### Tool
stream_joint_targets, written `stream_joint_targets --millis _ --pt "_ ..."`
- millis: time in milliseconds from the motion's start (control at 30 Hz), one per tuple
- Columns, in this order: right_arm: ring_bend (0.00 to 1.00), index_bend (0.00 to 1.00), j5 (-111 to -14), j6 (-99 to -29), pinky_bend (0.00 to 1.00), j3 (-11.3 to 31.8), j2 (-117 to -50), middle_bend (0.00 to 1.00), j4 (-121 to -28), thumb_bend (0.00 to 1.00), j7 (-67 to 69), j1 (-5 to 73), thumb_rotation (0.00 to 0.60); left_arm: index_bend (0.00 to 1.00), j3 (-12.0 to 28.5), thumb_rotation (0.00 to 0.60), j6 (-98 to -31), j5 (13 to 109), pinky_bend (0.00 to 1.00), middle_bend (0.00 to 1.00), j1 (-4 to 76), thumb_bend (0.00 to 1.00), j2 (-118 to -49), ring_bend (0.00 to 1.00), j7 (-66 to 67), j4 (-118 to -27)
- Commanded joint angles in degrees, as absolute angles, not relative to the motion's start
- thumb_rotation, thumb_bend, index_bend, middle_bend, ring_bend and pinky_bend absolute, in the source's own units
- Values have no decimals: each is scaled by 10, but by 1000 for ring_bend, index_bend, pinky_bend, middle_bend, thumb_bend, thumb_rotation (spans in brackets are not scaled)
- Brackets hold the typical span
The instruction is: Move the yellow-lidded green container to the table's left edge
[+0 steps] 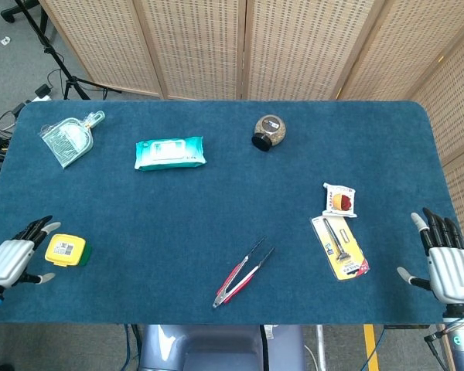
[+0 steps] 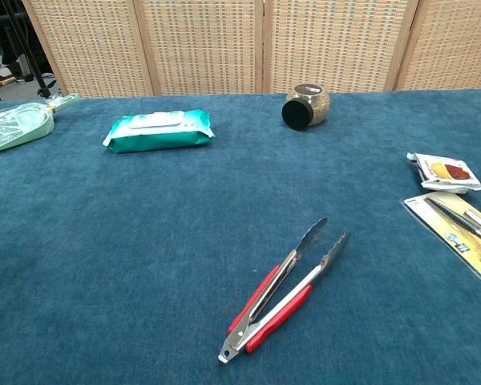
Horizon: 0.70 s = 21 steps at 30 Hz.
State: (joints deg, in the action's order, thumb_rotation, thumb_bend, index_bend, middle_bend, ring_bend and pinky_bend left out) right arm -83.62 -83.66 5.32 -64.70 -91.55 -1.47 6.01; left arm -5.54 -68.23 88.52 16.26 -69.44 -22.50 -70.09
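The yellow-lidded green container stands on the blue table near its left edge in the head view, lid up with a small label on top. My left hand sits just to its left at the table's edge, fingers spread and apart from the container, holding nothing. At the table's front right corner my right hand is held well above the table with its fingers spread and nothing in it. Neither hand nor the container appears in the chest view.
Red-handled tongs lie at the front middle. A wipes pack, a tipped jar and a green dustpan lie further back. A packaged tool and a snack packet are at the right.
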Motion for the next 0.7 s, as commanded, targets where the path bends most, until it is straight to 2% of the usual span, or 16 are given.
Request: stream_joint_targets --millis 33,167,300,500,700 --pt "0 0 -835 -835 0 54 -646 0 -915 0 -13 60 600 148 -44 600 -676 878 238 50 169 0 -713 103 -207 -695" --pt "0 0 -832 -835 0 55 -646 0 -915 0 -11 60 600 371 -35 600 -669 868 352 266 174 33 -731 293 -191 -691" --pt "0 0 -827 -831 0 57 -644 0 -913 0 -7 61 600 491 -26 600 -669 858 403 356 173 107 -747 387 -184 -679" --pt "0 0 -826 -828 0 57 -645 0 -912 0 -8 63 600 532 -26 600 -659 858 422 386 177 302 -739 415 -197 -683" --pt "0 0 -824 -826 0 57 -647 0 -911 0 -13 64 600 537 -49 600 -612 885 422 386 203 410 -651 415 -274 -755"
